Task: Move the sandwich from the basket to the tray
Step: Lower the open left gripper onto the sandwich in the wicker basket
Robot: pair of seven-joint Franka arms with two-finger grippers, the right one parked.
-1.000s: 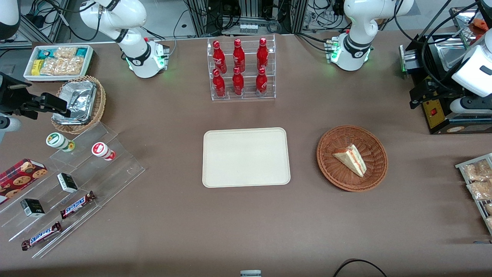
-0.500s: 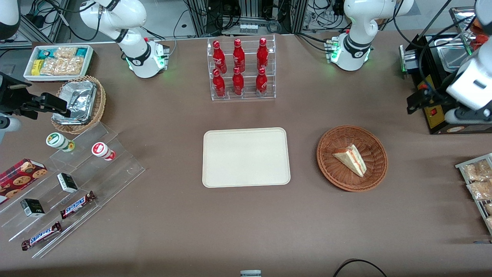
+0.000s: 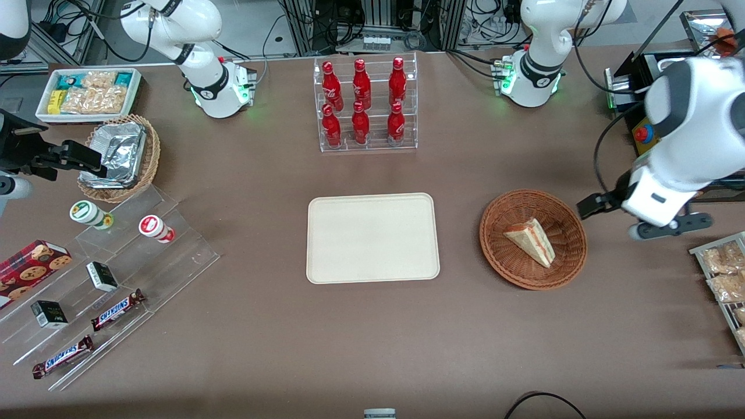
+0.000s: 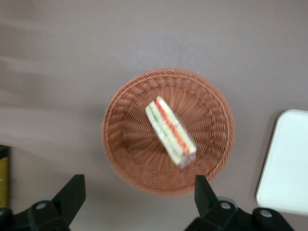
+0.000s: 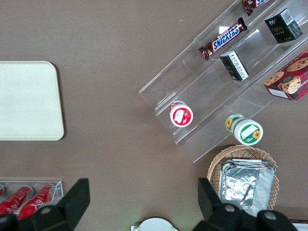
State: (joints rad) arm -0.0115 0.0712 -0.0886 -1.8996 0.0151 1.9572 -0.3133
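Observation:
The sandwich (image 3: 531, 240) (image 4: 171, 132), a pale wedge with red and green filling, lies in the round reddish-brown wicker basket (image 3: 499, 261) (image 4: 126, 161). The cream tray (image 3: 372, 238) (image 4: 288, 163) lies flat beside the basket, toward the parked arm's end, with nothing on it. My gripper (image 3: 591, 205) (image 4: 138, 195) hangs above the table just outside the basket's rim, toward the working arm's end. Its fingers (image 4: 72, 192) stand wide open with nothing between them.
A clear rack of red bottles (image 3: 364, 105) stands farther from the front camera than the tray. A black machine (image 3: 657, 169) and a rack of snack packets (image 3: 722, 273) sit at the working arm's end. Tiered acrylic shelves of snacks (image 3: 105, 279) occupy the parked arm's end.
The working arm has swung from over the black machine down toward the basket. Its gripper now hangs beside the basket's rim. Sandwich, basket and tray have not moved.

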